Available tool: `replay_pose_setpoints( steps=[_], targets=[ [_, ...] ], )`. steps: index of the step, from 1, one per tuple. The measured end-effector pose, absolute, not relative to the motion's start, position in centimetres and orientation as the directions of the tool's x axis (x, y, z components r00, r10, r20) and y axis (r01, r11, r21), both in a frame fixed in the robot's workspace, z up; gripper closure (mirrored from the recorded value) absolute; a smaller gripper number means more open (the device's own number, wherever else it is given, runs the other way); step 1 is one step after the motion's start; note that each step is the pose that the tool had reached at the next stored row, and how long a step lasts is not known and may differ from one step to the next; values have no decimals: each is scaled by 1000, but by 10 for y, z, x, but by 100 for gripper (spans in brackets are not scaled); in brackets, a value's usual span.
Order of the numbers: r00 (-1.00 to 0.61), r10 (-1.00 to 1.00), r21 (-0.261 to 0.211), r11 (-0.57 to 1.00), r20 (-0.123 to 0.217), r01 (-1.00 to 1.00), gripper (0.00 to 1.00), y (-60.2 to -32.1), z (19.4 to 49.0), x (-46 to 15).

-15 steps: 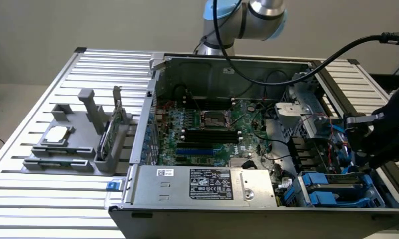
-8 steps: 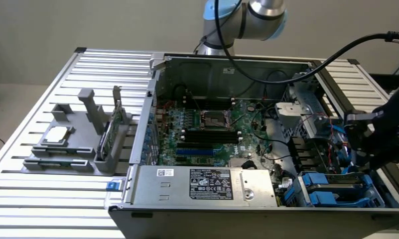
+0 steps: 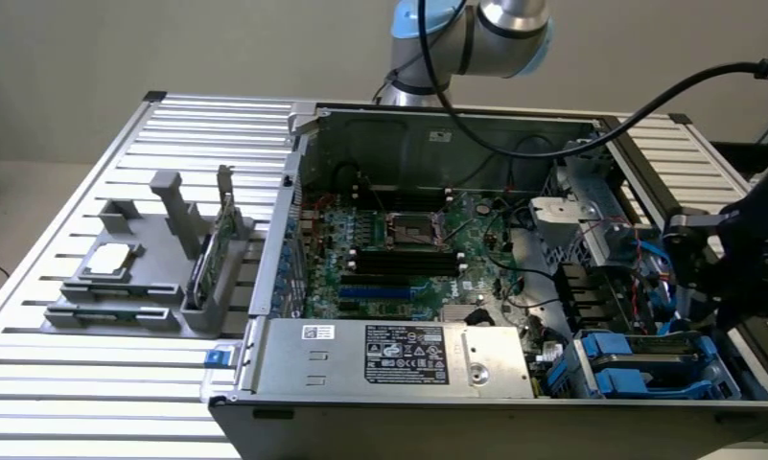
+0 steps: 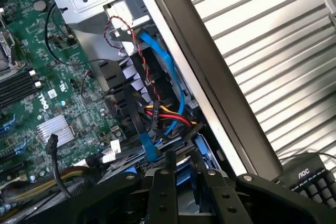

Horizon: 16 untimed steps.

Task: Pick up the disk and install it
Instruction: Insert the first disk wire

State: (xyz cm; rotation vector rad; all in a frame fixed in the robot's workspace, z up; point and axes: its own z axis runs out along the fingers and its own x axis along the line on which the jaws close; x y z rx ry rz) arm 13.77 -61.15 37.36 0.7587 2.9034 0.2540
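Observation:
The disk (image 3: 640, 358), silver-grey with bright blue rails, lies low in the drive bay at the front corner of the open computer case, on the exterior view's right. My black gripper (image 3: 686, 321) reaches down onto it from above. In the wrist view my gripper (image 4: 182, 157) has its two dark fingers (image 4: 164, 182) standing close together. The disk's grey body (image 4: 185, 204) sits between them, with a blue rail (image 4: 205, 149) just beyond the tips. They appear shut on the disk.
Red, yellow, black and blue cables (image 4: 157, 114) hang right beside the bay. The case wall (image 4: 210, 77) runs alongside. The power supply (image 3: 397, 355) and motherboard (image 3: 397, 249) fill the case. A grey fixture (image 3: 128, 287) holds a silver chip (image 3: 108, 259) and a green card (image 3: 211, 251).

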Motion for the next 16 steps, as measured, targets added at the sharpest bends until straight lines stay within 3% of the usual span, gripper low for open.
replay_pose_setpoints(
  steps=[16],
  targets=[
    [-719,690,203,717,-77,667,75,-611,363,138]
  ],
)
